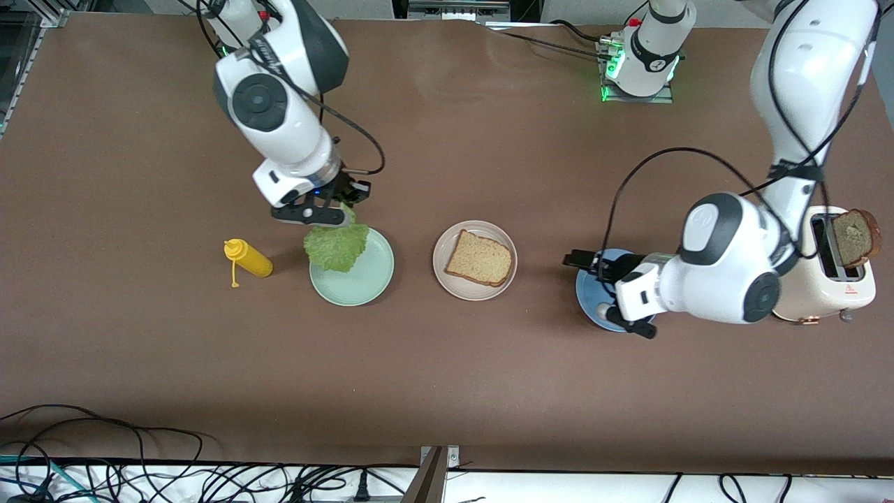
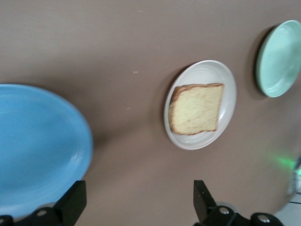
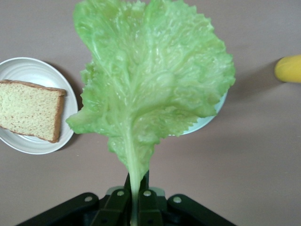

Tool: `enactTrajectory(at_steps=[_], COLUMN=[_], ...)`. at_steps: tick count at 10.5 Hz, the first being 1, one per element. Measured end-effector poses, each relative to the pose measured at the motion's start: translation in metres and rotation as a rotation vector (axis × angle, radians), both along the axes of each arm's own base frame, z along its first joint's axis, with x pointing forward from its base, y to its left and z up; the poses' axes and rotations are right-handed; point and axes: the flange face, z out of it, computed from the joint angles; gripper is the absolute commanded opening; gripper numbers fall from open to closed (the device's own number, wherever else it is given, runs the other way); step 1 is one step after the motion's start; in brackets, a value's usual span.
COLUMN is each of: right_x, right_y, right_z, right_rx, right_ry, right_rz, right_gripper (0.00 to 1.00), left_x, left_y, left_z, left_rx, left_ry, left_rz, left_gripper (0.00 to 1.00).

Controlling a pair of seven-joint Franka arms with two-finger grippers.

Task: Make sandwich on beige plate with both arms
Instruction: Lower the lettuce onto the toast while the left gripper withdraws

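One bread slice (image 1: pixel 479 258) lies on the beige plate (image 1: pixel 441 246). Right claw (image 1: pixel 330 218) grips lettuce (image 1: pixel 336 246) over the green plate (image 1: pixel 363 288); left claw (image 1: pixel 606 288), released, hangs over the blue plate (image 1: pixel 585 288). Lettuce and top slice (image 1: pixel 856 237) remain.

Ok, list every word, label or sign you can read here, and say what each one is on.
No text reads clearly in any view.
Toaster: a small red triangle sign with a line of red print under it, too small to read.
Left arm's base: a dark round mark, too small to read.
Right arm: dark lettering on the wrist band, too blurred to read.
Mustard bottle, plates, bread: no lettering visible.
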Motion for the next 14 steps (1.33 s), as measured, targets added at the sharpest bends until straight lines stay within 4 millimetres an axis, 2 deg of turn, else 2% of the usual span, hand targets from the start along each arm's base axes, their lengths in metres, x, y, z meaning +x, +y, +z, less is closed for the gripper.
enactTrajectory(at_steps=[2, 5, 7, 9, 12, 14], right_x=[0.000, -0.001, -0.010, -0.023, -0.031, -0.026], right_y=[0.034, 0.083, 0.113, 0.134, 0.161, 0.173], right_z=[-0.010, -0.042, -0.068, -0.083, -0.085, -0.093], right_rx=[0.013, 0.004, 0.014, 0.014, 0.048, 0.054], right_ry=[-0.002, -0.013, -0.036, -0.040, -0.060, -0.069], right_rz=[0.022, 0.063, 0.079, 0.112, 0.142, 0.155], right_gripper=[0.00, 0.00, 0.00, 0.00, 0.00, 0.00], left_x=[-0.009, -0.039, -0.064, -0.079, -0.084, -0.094], left_y=[0.022, 0.035, 0.041, 0.050, 0.077, 0.083], left_z=[0.062, 0.165, 0.214, 0.236, 0.242, 0.240], left_rx=[0.111, 0.302, 0.363, 0.389, 0.432, 0.443], left_ry=[-0.059, -0.193, -0.223, -0.222, -0.212, -0.197], left_rz=[0.013, 0.006, 0.032, 0.049, 0.099, 0.131], left_gripper=[1.00, 1.00, 1.00, 1.00, 1.00, 1.00])
